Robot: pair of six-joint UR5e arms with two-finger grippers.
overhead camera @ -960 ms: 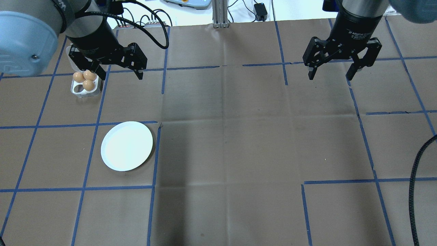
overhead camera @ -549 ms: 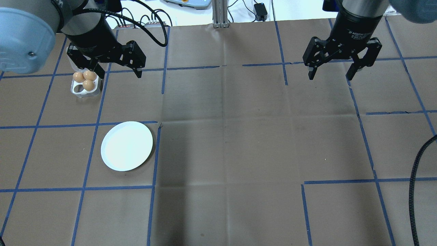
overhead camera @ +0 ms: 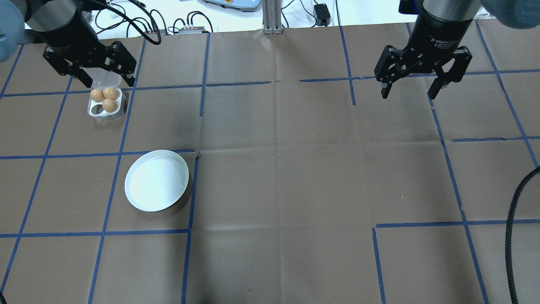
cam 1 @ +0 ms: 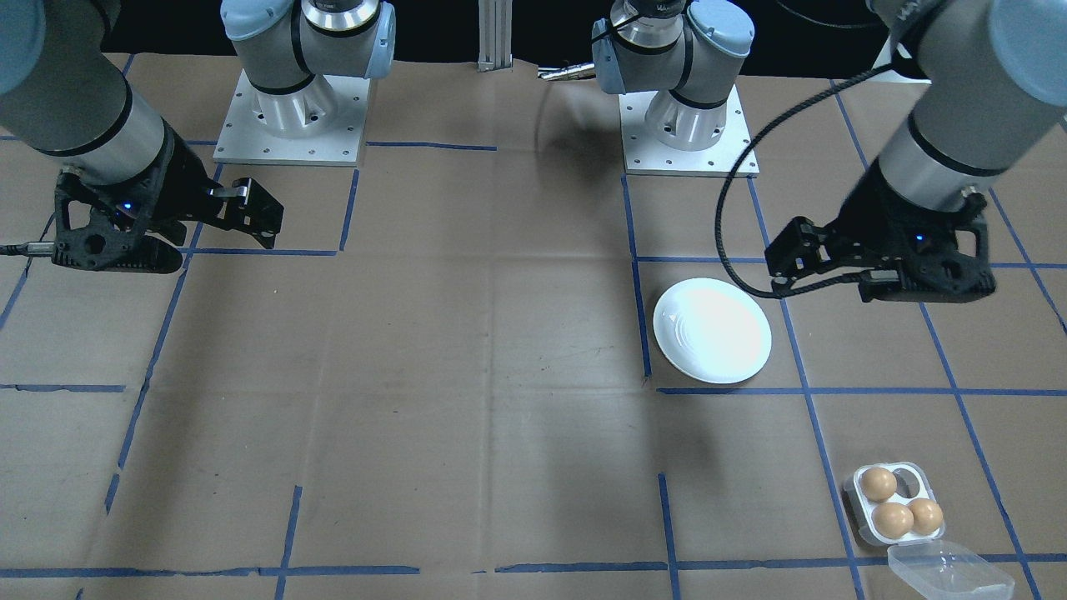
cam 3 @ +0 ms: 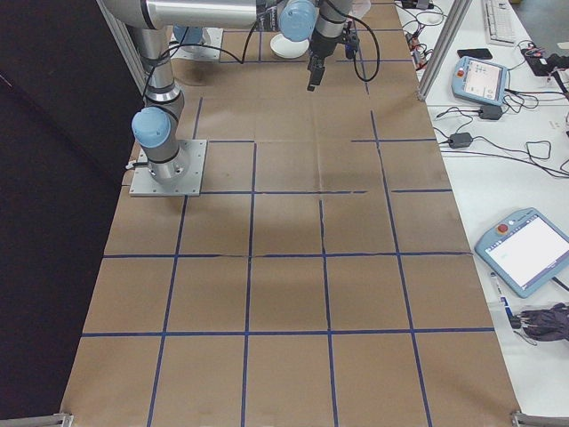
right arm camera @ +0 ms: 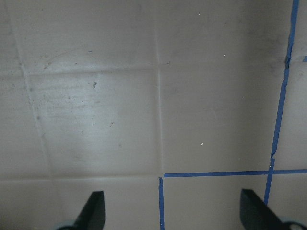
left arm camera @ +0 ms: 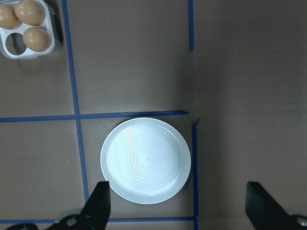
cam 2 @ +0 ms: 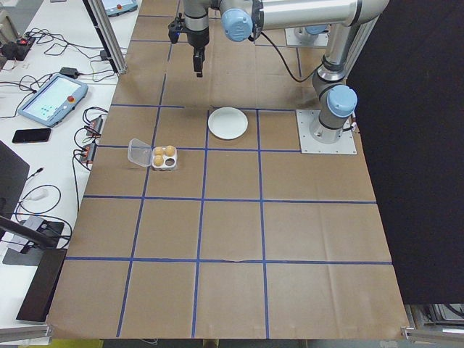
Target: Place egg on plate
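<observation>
Three eggs (overhead camera: 104,99) sit in the small tray (overhead camera: 95,112) at the table's far left, just below my left gripper (overhead camera: 89,71) in the overhead view; it hangs wide open and empty, the nearer arm. The plate (overhead camera: 156,180) lies bare, nearer the robot. My right gripper (overhead camera: 422,84), also open and empty, hangs well apart.

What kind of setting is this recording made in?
Most likely a robotics lab test bench: two arms bolted to a table covered in brown paper with a blue tape grid, and teach pendants and cables on the side benches.
</observation>
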